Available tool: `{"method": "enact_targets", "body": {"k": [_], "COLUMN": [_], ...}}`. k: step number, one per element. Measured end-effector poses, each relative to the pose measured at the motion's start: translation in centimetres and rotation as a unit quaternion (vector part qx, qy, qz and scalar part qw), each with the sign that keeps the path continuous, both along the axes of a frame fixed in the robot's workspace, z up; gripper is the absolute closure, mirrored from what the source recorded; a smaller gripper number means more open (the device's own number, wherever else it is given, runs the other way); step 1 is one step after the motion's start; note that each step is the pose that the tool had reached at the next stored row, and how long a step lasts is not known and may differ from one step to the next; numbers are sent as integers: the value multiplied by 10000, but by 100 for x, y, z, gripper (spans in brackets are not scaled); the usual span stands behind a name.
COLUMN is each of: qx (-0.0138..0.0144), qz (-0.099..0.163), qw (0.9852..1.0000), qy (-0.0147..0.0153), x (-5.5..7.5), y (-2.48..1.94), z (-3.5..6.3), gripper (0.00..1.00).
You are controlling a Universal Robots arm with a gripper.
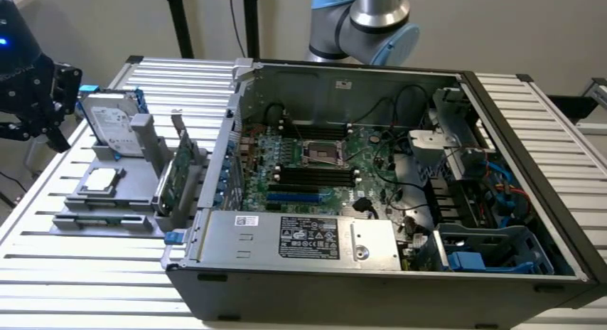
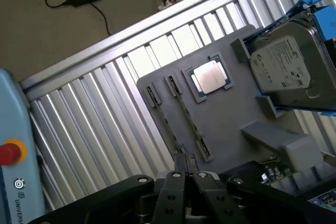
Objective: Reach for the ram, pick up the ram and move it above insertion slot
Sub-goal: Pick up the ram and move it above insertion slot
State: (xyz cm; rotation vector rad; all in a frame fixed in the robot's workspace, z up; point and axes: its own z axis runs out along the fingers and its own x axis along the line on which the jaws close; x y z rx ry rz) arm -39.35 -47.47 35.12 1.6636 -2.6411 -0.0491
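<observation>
The hand (image 2: 188, 176) is clenched and empty above a gray holder (image 2: 231, 124) on the slatted tabletop (image 2: 105, 114). The ram (image 2: 187, 116) stands edge-on in the holder, near the fingertips.

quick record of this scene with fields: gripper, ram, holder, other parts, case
gripper: shut, no ram between its fingers, over the gray holder's edge near one end of the ram
ram: thin stick on edge in the gray holder
gray holder: on the slatted table
cpu: seated in the holder, beside the ram
hard drive: in a blue bracket
computer case: open, motherboard exposed
</observation>
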Motion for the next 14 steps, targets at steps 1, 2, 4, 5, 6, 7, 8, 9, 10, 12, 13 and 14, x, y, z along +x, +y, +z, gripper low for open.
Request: {"method": "enact_targets", "body": {"k": [1, 2, 4, 5, 6, 7, 8, 9, 10, 12, 13, 14], "qx": [0, 0, 0, 1, 0, 0, 0, -1, -2, -3, -4, -6], "qz": [90, 180, 366, 455, 548, 634, 724, 814, 906, 1090, 1172, 1253], "qw": [10000, 9998, 9993, 9990, 9985, 9980, 9974, 9967, 9959, 9940, 9931, 9921], "qy": [0, 0, -1, -1, -2, -4, -6, -9, -14, -38, -56, -76], "x": [0, 0, 0, 0, 0, 0, 0, 0, 0, 0, 0, 0], "y": [0, 0, 0, 0, 0, 0, 0, 0, 0, 0, 0, 0], "z": [0, -1, -2, -3, -4, -5, -6, -7, -8, -14, -17, -20], "gripper": [89, 89, 89, 89, 89, 89, 89, 89, 89, 89, 89, 89]}}
